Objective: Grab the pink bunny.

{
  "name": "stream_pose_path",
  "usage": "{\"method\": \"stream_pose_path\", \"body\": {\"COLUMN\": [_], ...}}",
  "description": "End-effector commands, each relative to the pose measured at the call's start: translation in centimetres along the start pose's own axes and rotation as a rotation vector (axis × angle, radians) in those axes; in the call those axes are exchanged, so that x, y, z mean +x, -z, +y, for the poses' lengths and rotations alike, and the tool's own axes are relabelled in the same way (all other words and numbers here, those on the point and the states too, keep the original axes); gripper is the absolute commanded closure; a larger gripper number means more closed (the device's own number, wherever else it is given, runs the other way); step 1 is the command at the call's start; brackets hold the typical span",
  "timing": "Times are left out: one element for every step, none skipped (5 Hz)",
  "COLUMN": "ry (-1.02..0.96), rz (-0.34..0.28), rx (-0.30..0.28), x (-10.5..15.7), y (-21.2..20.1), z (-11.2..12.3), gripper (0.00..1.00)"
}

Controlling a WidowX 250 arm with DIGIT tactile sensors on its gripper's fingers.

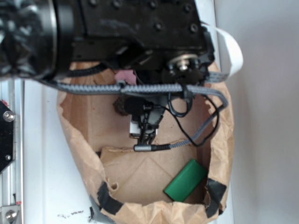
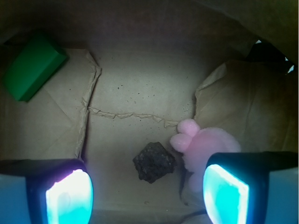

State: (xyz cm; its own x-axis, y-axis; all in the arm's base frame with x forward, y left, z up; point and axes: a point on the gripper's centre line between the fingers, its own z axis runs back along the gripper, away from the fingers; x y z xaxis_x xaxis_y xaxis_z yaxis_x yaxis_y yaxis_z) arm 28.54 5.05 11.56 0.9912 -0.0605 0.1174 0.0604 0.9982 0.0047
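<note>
Beside the dark lump [image 2: 154, 162], on its right, the pink bunny [image 2: 205, 144] looks soft and light; its rounded body suits the gripper [image 2: 147, 191], jaws spread.

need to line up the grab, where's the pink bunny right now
In the wrist view the pink bunny lies on the paper bag floor at lower right, just beside the dark lump and partly behind the open hand's right finger.

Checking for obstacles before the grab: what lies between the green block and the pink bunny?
In the wrist view, only bare bag floor with a torn paper fold separates the green block from the pink bunny.
</note>
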Motion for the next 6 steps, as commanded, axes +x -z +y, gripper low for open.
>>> {"method": "stream_pose_path", "body": {"ry": [0.081,0.264,0.394,0.430,0.457,0.537], "rz": [-0.061,-0.117,-0.175,-0.153,-0.118,-0.101], "rx": [0.006,0.049,0.078,0.067,0.089,0.094], "x": [0.6,0.4,0.2,0.2,0.0,-0.4], "y": [-0.6,-0.1,-0.1,0.2,0.8,1.2], "z": [0.8,1.5,1.6,2.4,2.3,1.6], "gripper": [0.00,0.00,0.00,0.00,0.00,0.00]}}
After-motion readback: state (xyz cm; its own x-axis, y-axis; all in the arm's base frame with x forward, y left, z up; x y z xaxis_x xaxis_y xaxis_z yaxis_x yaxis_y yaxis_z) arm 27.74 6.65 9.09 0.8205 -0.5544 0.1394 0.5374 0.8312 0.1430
